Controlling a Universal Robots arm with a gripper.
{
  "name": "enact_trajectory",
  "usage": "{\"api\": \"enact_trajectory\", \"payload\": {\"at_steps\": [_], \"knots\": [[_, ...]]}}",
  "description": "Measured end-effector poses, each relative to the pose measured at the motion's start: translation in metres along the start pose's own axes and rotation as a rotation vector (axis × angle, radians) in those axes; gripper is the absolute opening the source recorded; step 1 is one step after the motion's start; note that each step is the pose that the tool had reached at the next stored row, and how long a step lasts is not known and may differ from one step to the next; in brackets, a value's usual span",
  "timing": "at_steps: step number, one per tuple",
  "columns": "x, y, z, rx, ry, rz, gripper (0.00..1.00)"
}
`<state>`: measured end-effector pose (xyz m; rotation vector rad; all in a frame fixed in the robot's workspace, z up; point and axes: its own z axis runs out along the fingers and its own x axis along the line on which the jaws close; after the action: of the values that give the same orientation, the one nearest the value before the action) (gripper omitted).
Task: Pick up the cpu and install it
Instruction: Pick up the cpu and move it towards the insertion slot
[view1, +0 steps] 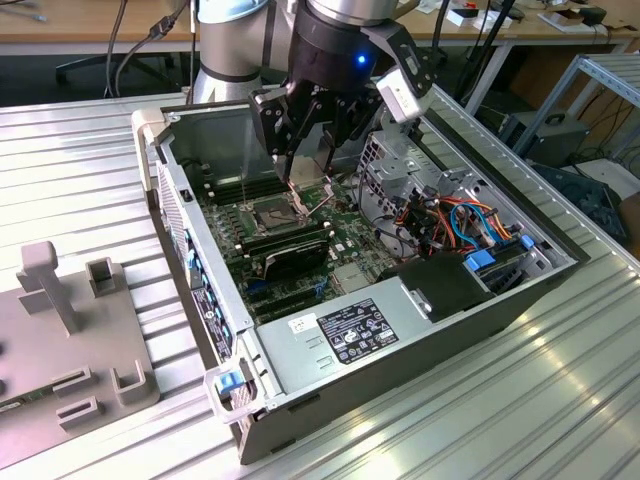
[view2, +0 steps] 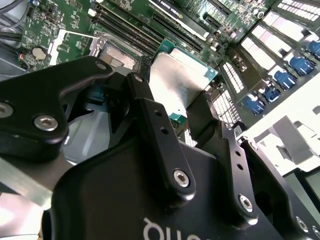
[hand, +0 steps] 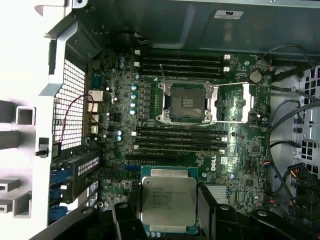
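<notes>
**CPU held over the open case, socket uncovered**

Arm reached down into the open computer case (view1: 400, 345), which lay on its side on the ribbed metal surface (view1: 90, 150); gripper (view1: 303, 178) hung above the motherboard (hand: 240, 150), near the middle of the case in the exterior view.

Fingers (hand: 125, 220) were about half open on the cpu (hand: 168, 202), one on each of two opposite edges; in the second wrist view the cpu (view2: 182, 80) showed its bright metal top between the two black fingers (view2: 150, 117), with green edging at the corners.

Cpu was off the board, carried in the air; its flat face looked tilted against the board in the second wrist view, though how much I could not tell.

Socket (hand: 187, 102) was a dark square with its hinged metal frame (hand: 231, 102) swung out to one side; cpu was well apart from it in the first wrist view, with a bank of long black memory sticks (hand: 180, 141) lying between the two.

Power supply (view1: 345, 335) sat at the near end of the case; a grey fixture (view1: 60, 330) stood on the surface at the exterior view's left, apart from the case.
</notes>
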<state>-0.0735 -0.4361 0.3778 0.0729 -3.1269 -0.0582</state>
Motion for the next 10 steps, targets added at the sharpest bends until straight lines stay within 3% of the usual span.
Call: {"api": "enact_trajectory", "payload": {"at_steps": [10], "knots": [[-0.0015,0.0035,0.004,0.0001,0.0,0.0,0.54]]}}
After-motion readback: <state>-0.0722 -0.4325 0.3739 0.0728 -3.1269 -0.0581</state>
